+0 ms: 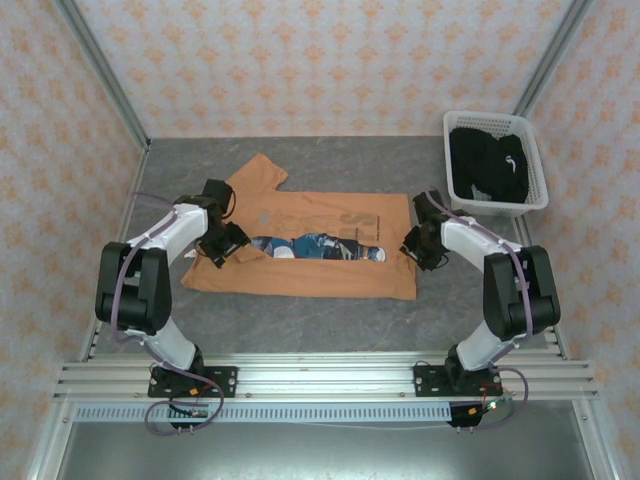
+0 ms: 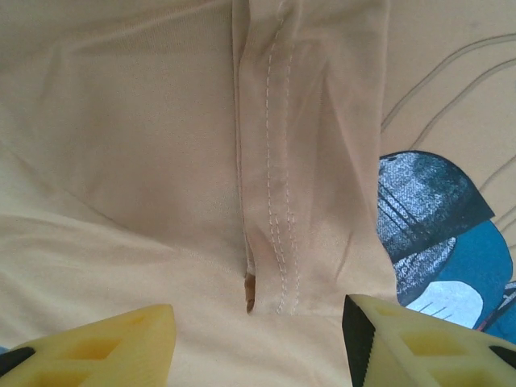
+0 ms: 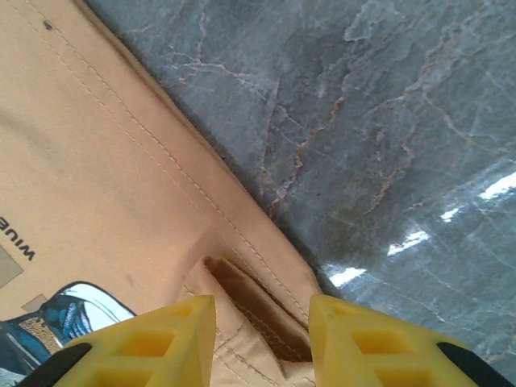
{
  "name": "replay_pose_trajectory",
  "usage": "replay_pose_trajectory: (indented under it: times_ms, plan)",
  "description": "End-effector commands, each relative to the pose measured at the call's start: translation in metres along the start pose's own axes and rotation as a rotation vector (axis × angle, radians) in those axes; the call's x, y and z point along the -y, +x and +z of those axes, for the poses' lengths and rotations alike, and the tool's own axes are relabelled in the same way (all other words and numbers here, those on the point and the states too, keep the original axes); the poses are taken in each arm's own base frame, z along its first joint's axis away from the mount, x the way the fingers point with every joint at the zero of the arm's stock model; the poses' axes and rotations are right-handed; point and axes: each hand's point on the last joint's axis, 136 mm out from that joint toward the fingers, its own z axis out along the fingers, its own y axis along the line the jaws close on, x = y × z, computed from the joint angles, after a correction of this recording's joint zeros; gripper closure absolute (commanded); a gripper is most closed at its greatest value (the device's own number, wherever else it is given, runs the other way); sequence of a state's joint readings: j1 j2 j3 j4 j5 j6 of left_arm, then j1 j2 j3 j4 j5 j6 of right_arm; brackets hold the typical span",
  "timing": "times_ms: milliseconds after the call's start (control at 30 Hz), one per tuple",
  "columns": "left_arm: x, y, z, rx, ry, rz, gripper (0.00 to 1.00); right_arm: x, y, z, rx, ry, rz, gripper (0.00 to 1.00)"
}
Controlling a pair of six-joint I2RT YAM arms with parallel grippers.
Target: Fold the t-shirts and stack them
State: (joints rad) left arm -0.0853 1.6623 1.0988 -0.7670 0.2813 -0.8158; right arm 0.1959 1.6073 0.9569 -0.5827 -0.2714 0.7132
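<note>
The orange-tan t-shirt (image 1: 310, 250) lies spread across the middle of the table, partly folded, with a strip of its blue-and-white print (image 1: 315, 246) showing between the folds. My left gripper (image 1: 222, 246) hovers low over the shirt's left side, open, with a stitched hem (image 2: 278, 242) running between its yellow fingers (image 2: 121, 347). My right gripper (image 1: 413, 250) is at the shirt's right edge, open, its fingers either side of a raised fold of hem (image 3: 258, 302). The black t-shirt (image 1: 487, 165) is bundled in the basket.
The white slotted basket (image 1: 534, 190) stands at the back right of the grey marbled table (image 1: 330, 320). Patterned walls close in the sides and back. A metal rail (image 1: 320, 380) with both arm bases runs along the near edge.
</note>
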Motion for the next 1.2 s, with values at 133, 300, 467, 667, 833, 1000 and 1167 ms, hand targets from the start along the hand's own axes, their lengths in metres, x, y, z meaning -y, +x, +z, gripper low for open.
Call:
replay_pose_trajectory:
  times_ms: [133,300,467,667,833,1000,1167]
  plan:
    - [0.018,0.000,0.017,-0.023,0.029,-0.042,0.51,-0.009,-0.004,0.003,0.005,-0.014,-0.004,0.68]
    - [0.033,-0.005,0.020,-0.005,0.030,-0.020,0.82,-0.002,-0.005,0.001,0.018,0.018,0.010,0.80]
    - [0.043,-0.012,0.004,0.049,-0.025,0.073,0.95,-0.002,-0.008,-0.009,0.037,0.021,0.012,0.81]
    - [0.057,-0.010,0.007,0.037,-0.097,0.194,0.97,-0.003,-0.006,-0.015,0.028,0.014,0.022,0.82]
    - [0.069,-0.017,0.016,0.045,-0.162,0.301,0.97,-0.003,-0.003,-0.020,0.016,0.016,0.023,0.82]
    - [0.083,-0.020,0.020,0.056,-0.196,0.402,0.94,0.001,-0.004,-0.023,0.027,0.028,0.028,0.82]
    - [0.115,-0.023,0.004,0.149,-0.060,0.475,0.63,0.005,-0.006,-0.027,0.058,0.034,0.039,0.82]
